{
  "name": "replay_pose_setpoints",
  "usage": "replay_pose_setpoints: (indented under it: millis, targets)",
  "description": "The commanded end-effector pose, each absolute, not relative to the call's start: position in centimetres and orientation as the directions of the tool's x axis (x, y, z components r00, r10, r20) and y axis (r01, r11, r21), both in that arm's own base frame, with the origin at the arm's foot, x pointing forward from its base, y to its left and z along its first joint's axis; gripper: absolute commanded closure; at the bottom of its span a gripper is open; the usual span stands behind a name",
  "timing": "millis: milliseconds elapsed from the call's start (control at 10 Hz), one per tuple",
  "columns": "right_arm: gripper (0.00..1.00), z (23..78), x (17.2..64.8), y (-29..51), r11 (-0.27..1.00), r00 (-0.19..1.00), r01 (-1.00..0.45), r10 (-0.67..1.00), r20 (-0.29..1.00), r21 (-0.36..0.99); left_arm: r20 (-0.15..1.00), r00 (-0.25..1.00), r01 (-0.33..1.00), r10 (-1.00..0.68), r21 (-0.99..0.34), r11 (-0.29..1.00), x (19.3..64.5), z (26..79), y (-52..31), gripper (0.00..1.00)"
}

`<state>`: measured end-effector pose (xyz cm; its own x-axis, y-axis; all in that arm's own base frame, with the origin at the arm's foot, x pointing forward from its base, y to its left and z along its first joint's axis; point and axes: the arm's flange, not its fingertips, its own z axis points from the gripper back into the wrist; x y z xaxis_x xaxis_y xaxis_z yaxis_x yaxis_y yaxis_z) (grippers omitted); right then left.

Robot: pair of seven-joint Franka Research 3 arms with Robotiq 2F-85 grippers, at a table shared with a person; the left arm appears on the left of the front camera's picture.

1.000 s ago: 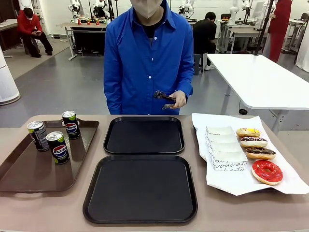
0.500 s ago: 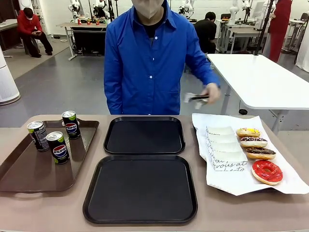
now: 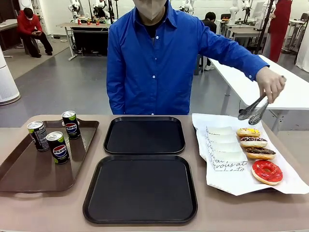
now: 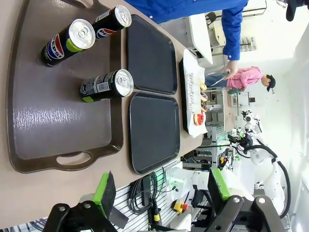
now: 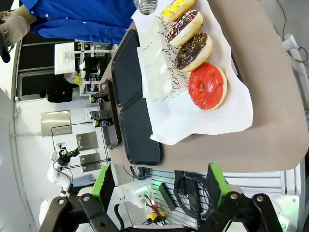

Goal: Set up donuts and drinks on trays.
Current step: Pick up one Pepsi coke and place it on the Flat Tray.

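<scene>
Two black trays lie in the middle of the table, one far (image 3: 144,135) and one near (image 3: 140,188), both bare. Three Pepsi cans (image 3: 59,146) stand on a brown tray (image 3: 29,169) at the left. At the right, several donuts lie in a row on white paper (image 3: 231,181): a yellow one (image 3: 248,132), two chocolate ones, and a red-iced one (image 3: 267,171). Folded white boxes (image 3: 221,145) rest beside them. The person's hand holds metal tongs (image 3: 251,112) just above the yellow donut. My left gripper (image 4: 161,172) hangs open well short of the cans (image 4: 106,86). My right gripper (image 5: 161,166) hangs open well short of the red donut (image 5: 207,86).
The person in a blue shirt (image 3: 154,63) stands at the far edge of the table, arm stretched over the donut side. A white table (image 3: 260,77) stands behind at the right. Bare tabletop (image 3: 241,212) runs along the near edge.
The person's hand with the tongs swung from the chest out to the right and now hovers over the donuts. The cans, trays and donuts have not moved.
</scene>
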<state>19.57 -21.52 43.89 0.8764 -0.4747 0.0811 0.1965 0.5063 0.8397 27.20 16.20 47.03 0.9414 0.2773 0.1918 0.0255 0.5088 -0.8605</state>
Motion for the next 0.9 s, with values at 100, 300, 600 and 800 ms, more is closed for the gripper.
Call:
replay_pose_setpoints:
  millis: [100, 300, 600, 800]
  targets:
    - [0.00, 43.84, 19.46, -21.43, 0.501, 0.880, 0.194, -0.469, 0.077, 0.843, 0.198, 0.940, 0.035, 0.278, -0.867, 0.497, 27.10, 47.05, 16.28, 0.00]
    - [0.00, 43.84, 19.46, -21.43, 0.501, 0.880, 0.194, -0.469, 0.077, 0.843, 0.198, 0.940, 0.035, 0.278, -0.867, 0.497, 27.10, 47.05, 16.28, 0.00]
    - [0.00, 43.84, 19.46, -21.43, 0.501, 0.880, 0.194, -0.469, 0.077, 0.843, 0.198, 0.940, 0.035, 0.278, -0.867, 0.497, 27.10, 47.05, 16.28, 0.00]
    - [0.00, 43.84, 19.46, -21.43, 0.501, 0.880, 0.194, -0.469, 0.077, 0.843, 0.198, 0.940, 0.035, 0.278, -0.867, 0.497, 27.10, 47.05, 16.28, 0.00]
